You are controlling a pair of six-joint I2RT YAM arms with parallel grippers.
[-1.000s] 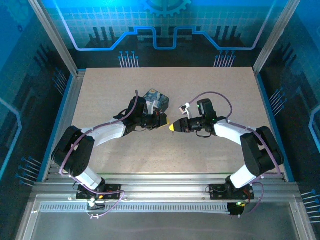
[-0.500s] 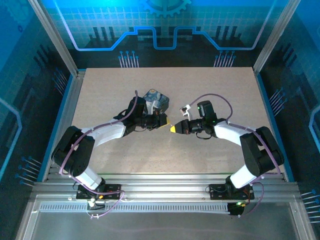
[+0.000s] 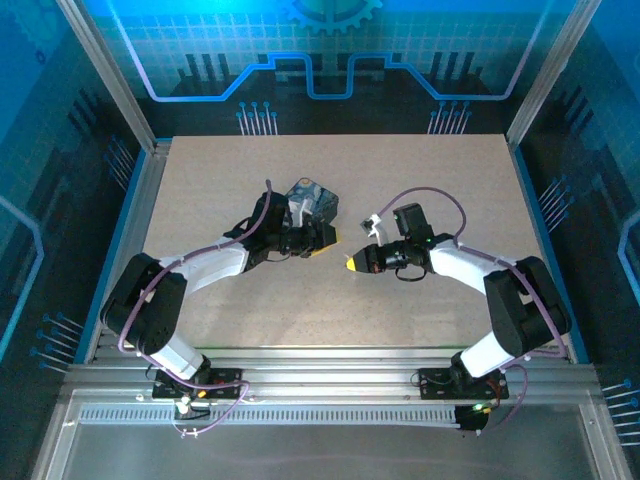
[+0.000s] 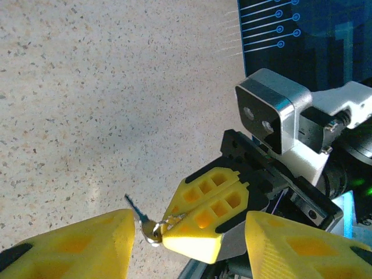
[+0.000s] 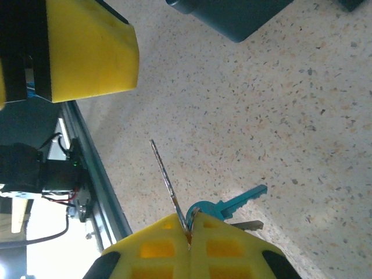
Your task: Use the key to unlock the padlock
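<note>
My right gripper (image 5: pixel 189 232) is shut on the ring end of a small bunch of keys. The thin metal key (image 5: pixel 165 177) sticks out edge-on from its yellow fingertips. A teal key (image 5: pixel 235 203) and a grey one (image 5: pixel 247 225) hang beside it. In the left wrist view the same key (image 4: pixel 135 208) juts from the right gripper (image 4: pixel 174 226), well above the table. My left gripper (image 4: pixel 190 256) is open, its yellow fingers (image 4: pixel 75 247) wide apart on either side, holding nothing. From above, the two grippers (image 3: pixel 322 240) (image 3: pixel 352 264) face each other with a small gap. The padlock is hidden.
The dark blue patterned tin (image 3: pixel 310 196) sits just beyond my left gripper. The speckled table (image 3: pixel 420 180) is ringed by an aluminium frame (image 3: pixel 320 360) at its near edge. A dark blue-grey body (image 5: pixel 232 17) fills the top of the right wrist view.
My right gripper has drawn back a little toward the near right with the keys, widening the gap. My left gripper has opened.
</note>
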